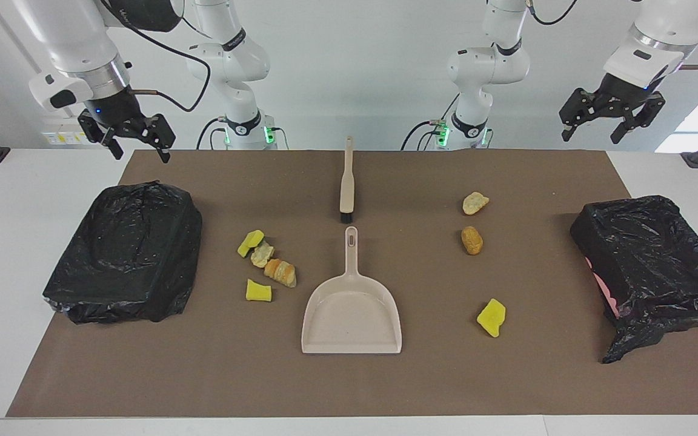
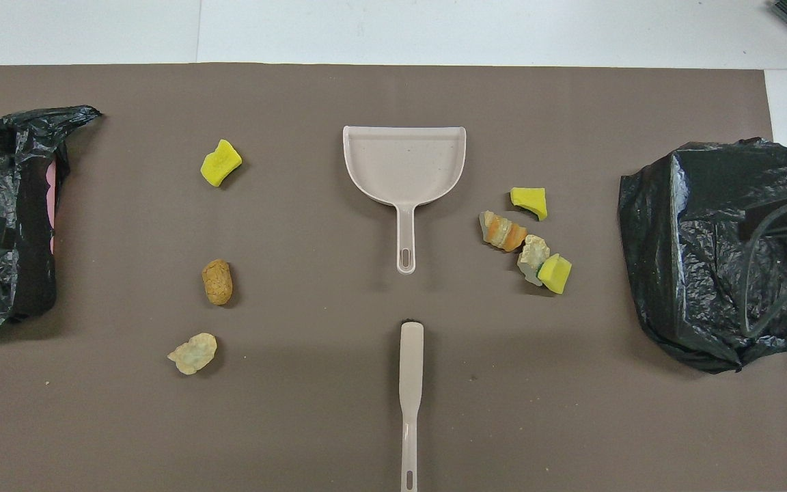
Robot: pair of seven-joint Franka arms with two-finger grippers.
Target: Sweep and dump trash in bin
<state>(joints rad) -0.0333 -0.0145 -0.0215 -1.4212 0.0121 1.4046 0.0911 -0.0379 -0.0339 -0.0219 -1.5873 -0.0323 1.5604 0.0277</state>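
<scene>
Seven scraps point(image 1: 264, 266) flank one dustpan point(image 1: 352, 315), four toward the right arm's end, three toward the left's; one brush point(image 1: 346, 181), two bins point(image 1: 125, 254); left gripper point(image 1: 612, 118) and right gripper point(image 1: 134, 136) hang spread apart, empty.

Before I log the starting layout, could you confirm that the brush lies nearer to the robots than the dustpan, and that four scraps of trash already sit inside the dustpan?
Not quite. The brush does lie nearer to the robots than the dustpan, but the dustpan is empty. The four scraps lie on the mat beside it, toward the right arm's end of the table. The overhead view shows this plainly.
</scene>
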